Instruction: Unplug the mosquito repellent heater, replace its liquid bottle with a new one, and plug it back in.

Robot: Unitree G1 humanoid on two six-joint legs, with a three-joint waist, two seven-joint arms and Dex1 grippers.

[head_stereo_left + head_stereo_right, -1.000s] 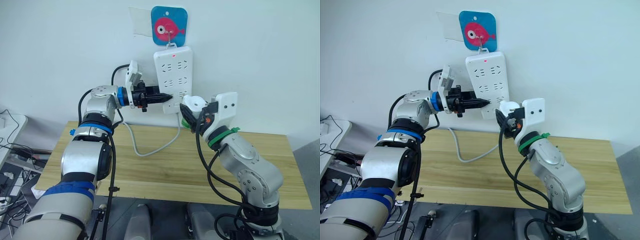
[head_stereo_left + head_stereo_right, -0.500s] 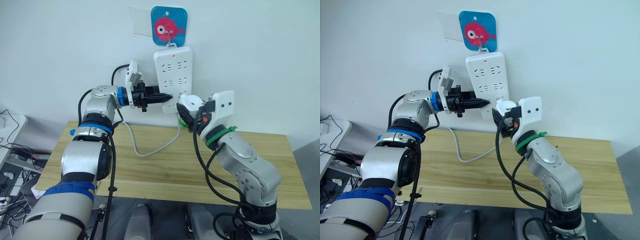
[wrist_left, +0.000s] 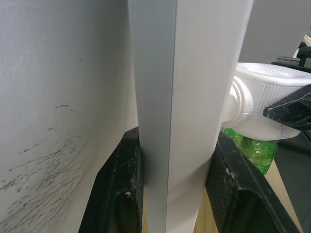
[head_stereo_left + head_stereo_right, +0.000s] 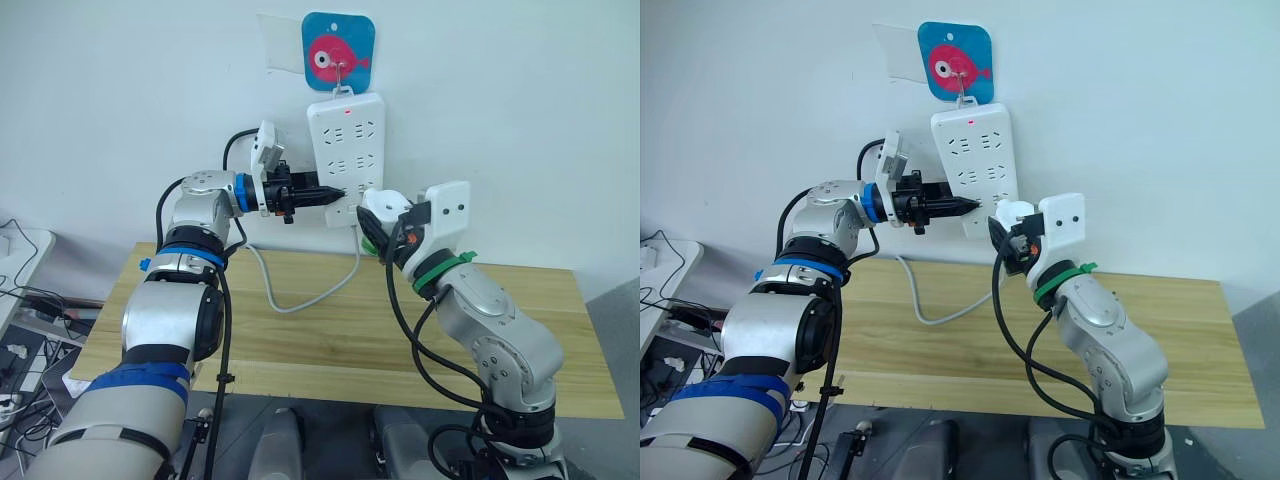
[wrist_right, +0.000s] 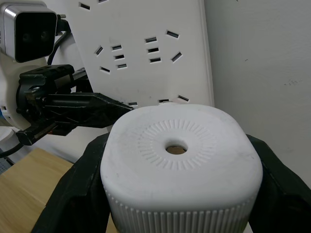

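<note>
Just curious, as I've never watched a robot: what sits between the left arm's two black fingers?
The long white plastic power strip: in the left wrist view its edge is clamped between the fingers.

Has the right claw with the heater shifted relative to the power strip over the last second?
No. The right claw held the heater in about the same place beside the power strip.

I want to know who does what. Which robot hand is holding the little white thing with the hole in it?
The right gripper. Its black fingers clamp the mosquito repellent heater, while the left gripper squeezes the edge of the power strip on the wall.
</note>
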